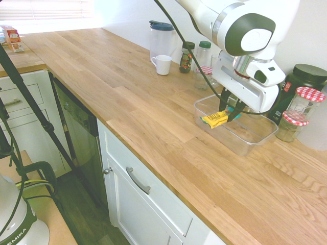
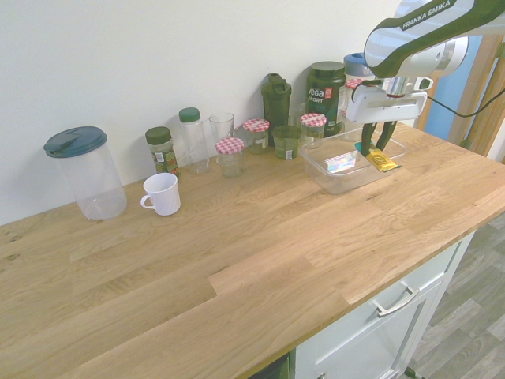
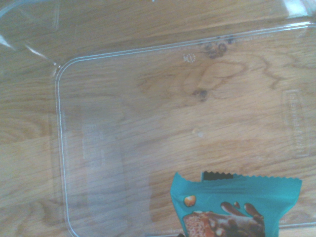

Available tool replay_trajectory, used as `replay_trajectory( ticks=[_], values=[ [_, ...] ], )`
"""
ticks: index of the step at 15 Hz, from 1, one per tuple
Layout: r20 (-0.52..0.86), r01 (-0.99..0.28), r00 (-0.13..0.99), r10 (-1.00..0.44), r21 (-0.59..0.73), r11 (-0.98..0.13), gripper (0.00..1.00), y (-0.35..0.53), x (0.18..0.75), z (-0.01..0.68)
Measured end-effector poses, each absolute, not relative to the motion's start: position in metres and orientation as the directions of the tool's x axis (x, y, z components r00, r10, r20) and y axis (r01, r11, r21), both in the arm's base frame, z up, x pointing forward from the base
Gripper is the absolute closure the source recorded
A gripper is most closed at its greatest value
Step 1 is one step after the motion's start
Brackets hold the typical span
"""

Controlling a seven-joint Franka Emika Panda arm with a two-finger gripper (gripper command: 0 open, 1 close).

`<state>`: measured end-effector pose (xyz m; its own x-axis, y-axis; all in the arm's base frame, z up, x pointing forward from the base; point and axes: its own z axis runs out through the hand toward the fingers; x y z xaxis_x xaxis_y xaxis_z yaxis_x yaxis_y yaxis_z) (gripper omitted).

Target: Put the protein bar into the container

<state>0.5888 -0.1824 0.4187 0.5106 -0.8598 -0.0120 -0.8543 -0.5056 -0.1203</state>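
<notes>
Clamping the protein bar (image 1: 215,120) between my fingers, I have my gripper (image 1: 229,113) shut on its teal end, with the yellow length of the wrapper sticking out sideways from my jaws. I hang low over the container (image 1: 250,144), and the bar's yellow end sticks out over its near rim; whether the bar's free end touches the tub I cannot tell. My wrist view shows the teal wrapper edge (image 3: 236,205) with its crimped seam over the tub's see-through bottom, wood grain showing beneath, and one rounded corner of the tub off to the side.

Just beyond the tub, on the wall side of me, stand two jars with red-checked lids (image 1: 306,101) and a big dark canister (image 2: 326,96). Further along the wall from my jaws come a dark green shaker bottle (image 2: 276,101), more small jars and a clear glass (image 2: 222,129). Well away from me on the wooden counter (image 2: 260,260) sit a white mug (image 2: 162,194) and a clear pitcher with a blue lid (image 2: 85,172).
</notes>
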Motion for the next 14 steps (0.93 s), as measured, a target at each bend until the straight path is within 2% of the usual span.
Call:
replay_trajectory(
  ticks=[9,14],
  values=[
    [0.018,-0.853,0.505,-0.863,-0.138,-0.503,0.0,-0.19,0.601,0.441],
    [0.09,-0.815,0.542,-0.835,-0.182,-0.549,0.0,-0.222,0.582,0.537]
  ],
)
